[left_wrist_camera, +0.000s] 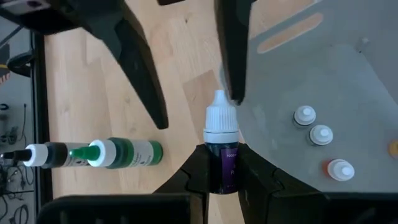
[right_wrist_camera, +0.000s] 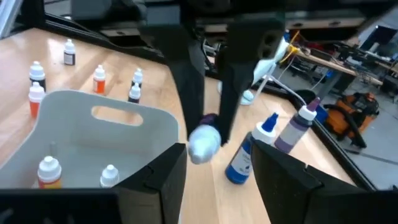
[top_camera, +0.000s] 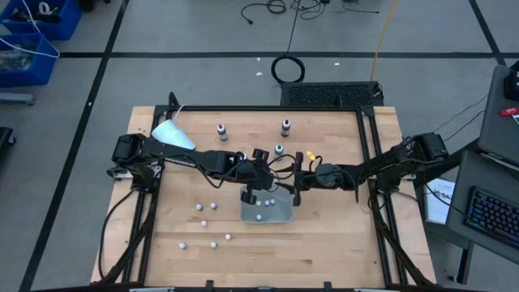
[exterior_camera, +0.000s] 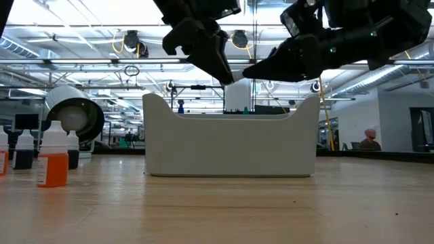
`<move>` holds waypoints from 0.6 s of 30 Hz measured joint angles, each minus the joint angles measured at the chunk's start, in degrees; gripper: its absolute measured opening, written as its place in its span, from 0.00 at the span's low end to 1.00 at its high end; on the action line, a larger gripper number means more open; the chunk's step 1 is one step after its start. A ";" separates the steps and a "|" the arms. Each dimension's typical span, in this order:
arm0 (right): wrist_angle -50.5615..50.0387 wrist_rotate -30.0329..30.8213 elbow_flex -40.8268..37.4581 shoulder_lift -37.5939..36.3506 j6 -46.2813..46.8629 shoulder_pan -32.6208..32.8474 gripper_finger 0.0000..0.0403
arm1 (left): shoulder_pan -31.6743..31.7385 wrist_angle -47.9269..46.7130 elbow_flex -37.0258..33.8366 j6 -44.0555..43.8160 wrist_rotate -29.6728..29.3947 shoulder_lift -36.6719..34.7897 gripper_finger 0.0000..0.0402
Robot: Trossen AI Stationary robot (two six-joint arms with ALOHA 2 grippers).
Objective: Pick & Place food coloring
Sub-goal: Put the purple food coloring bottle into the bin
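Closest in, the left gripper [left_wrist_camera: 222, 163] is clamped shut on a purple bottle [left_wrist_camera: 222, 130] of food coloring, pale cap up, held in the air over the far edge of the white bin [left_wrist_camera: 323, 74]. Facing it, the right gripper [right_wrist_camera: 221, 177] hangs with its fingers partly open and nothing between them; one of its fingers [left_wrist_camera: 233, 56] sits just beside the held bottle's cap. From above, we see both grippers meeting over the bin at the middle of the wooden table [top_camera: 324, 251]. Inside the bin, four capped bottles [left_wrist_camera: 321, 134] stand near one another. On the wood just beside the bin are a green bottle [left_wrist_camera: 127, 152] and a black bottle [left_wrist_camera: 46, 154]; on the other side, a blue bottle [right_wrist_camera: 244, 158] and another purple one [right_wrist_camera: 293, 129]. Farther across the table, more small bottles [top_camera: 221, 130] stand well apart, with several scattered along the left side. A pale blue cup [top_camera: 173, 135] lies by the left arm's base.
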 joint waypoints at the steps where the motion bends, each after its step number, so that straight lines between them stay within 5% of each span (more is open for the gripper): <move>1: 0.07 -0.88 0.00 0.19 0.24 -0.15 0.42 | 0.00 -0.02 0.00 0.04 0.30 0.00 0.13; 18: 0.59 -8.32 -0.02 0.61 -0.25 -0.63 0.41 | 0.33 0.54 -0.02 0.26 4.43 -0.02 0.13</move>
